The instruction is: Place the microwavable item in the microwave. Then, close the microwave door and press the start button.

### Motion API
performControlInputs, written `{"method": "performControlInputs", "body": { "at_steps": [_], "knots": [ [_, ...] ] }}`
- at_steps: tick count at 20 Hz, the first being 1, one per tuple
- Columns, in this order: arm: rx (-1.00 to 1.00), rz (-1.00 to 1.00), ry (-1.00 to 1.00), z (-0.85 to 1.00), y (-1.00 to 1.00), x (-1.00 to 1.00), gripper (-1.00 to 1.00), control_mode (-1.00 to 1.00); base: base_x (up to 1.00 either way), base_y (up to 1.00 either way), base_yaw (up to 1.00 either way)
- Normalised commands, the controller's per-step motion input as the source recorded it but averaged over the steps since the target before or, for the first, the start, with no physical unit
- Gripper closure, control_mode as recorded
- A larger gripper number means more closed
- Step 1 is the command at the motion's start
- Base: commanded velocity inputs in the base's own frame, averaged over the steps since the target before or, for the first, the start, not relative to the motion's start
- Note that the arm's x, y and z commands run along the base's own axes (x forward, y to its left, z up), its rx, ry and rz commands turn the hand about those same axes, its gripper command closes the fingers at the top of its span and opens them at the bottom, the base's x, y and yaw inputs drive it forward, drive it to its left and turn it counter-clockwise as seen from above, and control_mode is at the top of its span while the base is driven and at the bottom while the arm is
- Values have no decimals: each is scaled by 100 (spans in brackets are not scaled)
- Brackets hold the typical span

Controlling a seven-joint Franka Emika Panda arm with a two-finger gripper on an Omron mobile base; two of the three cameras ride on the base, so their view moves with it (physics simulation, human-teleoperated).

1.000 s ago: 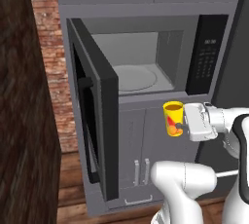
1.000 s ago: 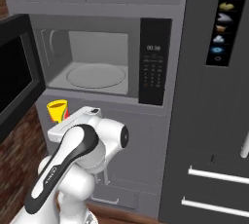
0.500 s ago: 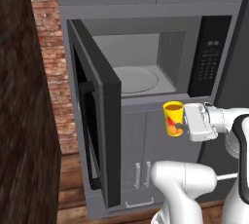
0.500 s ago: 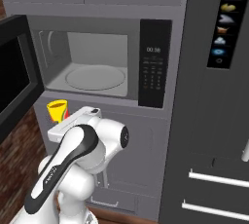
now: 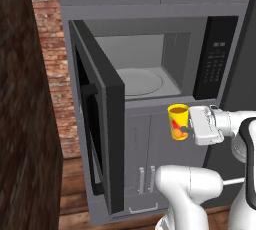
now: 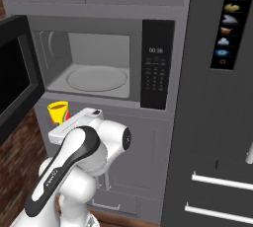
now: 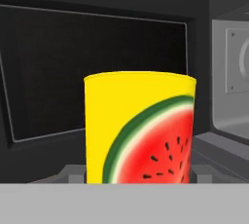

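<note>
The microwavable item, a small yellow cup [image 5: 177,119] with a watermelon picture, hangs upright in my gripper [image 5: 183,130], which is shut on its sides. It floats in front of the cabinet face, just below the microwave [image 5: 175,29] opening and toward its right half. The same cup [image 6: 58,111] sits below the cavity's left corner in the right base view, and the cup [image 7: 141,130] stands close up in the hand view. The microwave door [image 5: 102,119] stands swung wide open to the left. The turntable [image 5: 142,81] inside is bare. The black keypad panel [image 5: 216,59] lies right of the cavity.
Grey cabinet doors [image 5: 145,144] sit under the microwave. A brick wall [image 5: 50,64] and a dark wooden panel [image 5: 22,124] stand at the left. A tall dark refrigerator [image 6: 222,122] with a dispenser panel rises at the right. The open door [image 6: 15,78] juts out toward me.
</note>
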Motion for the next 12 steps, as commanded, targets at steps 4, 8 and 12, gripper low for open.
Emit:
{"method": "performControlInputs", "body": {
  "at_steps": [4,8,12],
  "knots": [
    [0,0,0,0,0,0,100,-100,0,0,0],
    [0,-1,-11,0,0,26,100,-100,0,0,0],
    [1,-8,-13,15,0,73,100,-100,0,0,0]
  ]
}}
